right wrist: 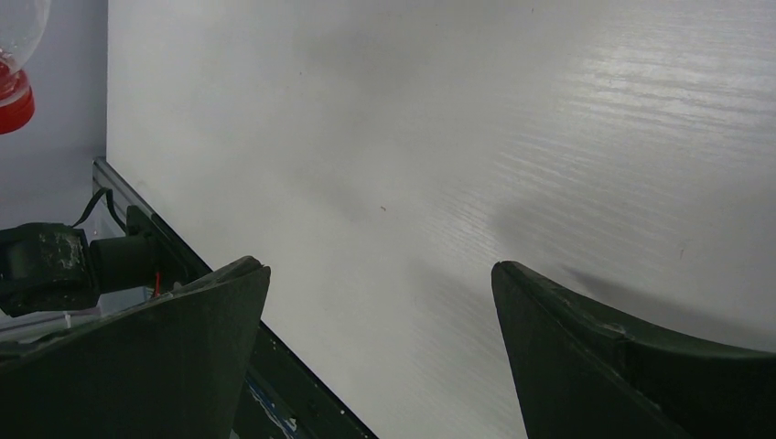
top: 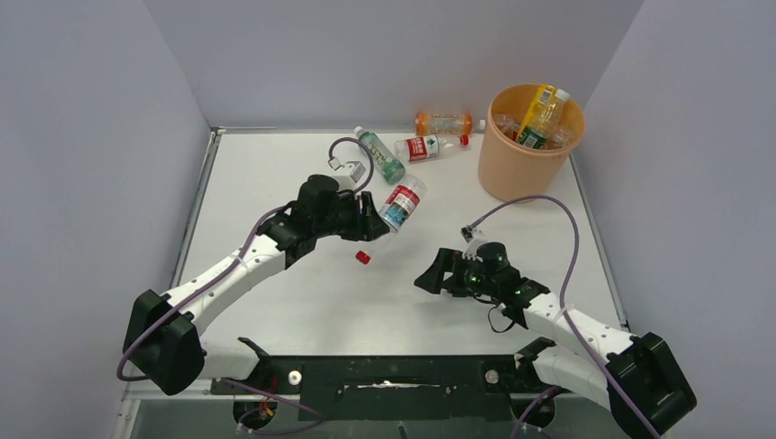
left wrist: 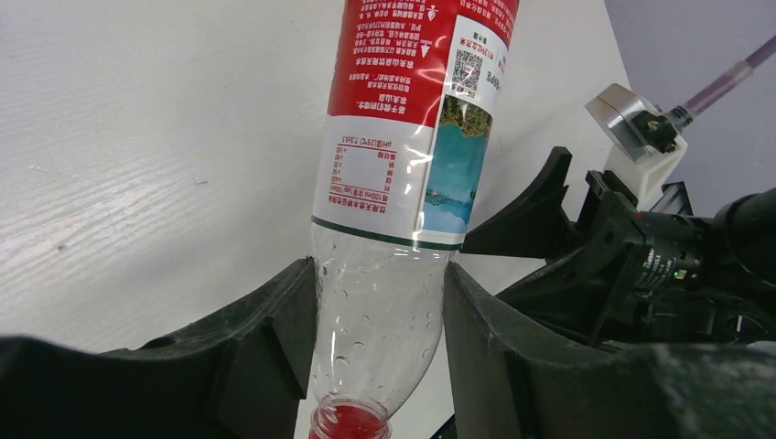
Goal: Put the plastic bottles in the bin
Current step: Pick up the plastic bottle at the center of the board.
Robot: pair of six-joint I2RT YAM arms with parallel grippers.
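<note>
My left gripper (top: pixel 380 222) (left wrist: pixel 380 293) is shut on the clear shoulder of a plastic bottle (top: pixel 404 202) (left wrist: pixel 412 137) with a red and blue label, held off the table. Its red cap (top: pixel 363 257) (left wrist: pixel 348 425) pokes out below the fingers and also shows in the right wrist view (right wrist: pixel 13 96). Three more bottles lie at the back: a green-labelled one (top: pixel 382 155), a red-labelled one (top: pixel 425 146) and an orange one (top: pixel 445 123). The peach bin (top: pixel 517 174) at the back right holds yellow bottles (top: pixel 542 114). My right gripper (top: pixel 430 279) (right wrist: pixel 378 270) stands open over bare table.
Grey walls close in the table on three sides. A purple cable (top: pixel 558 206) loops from the right arm past the bin's foot. The right arm's wrist (left wrist: pixel 641 265) sits close to the right of the held bottle.
</note>
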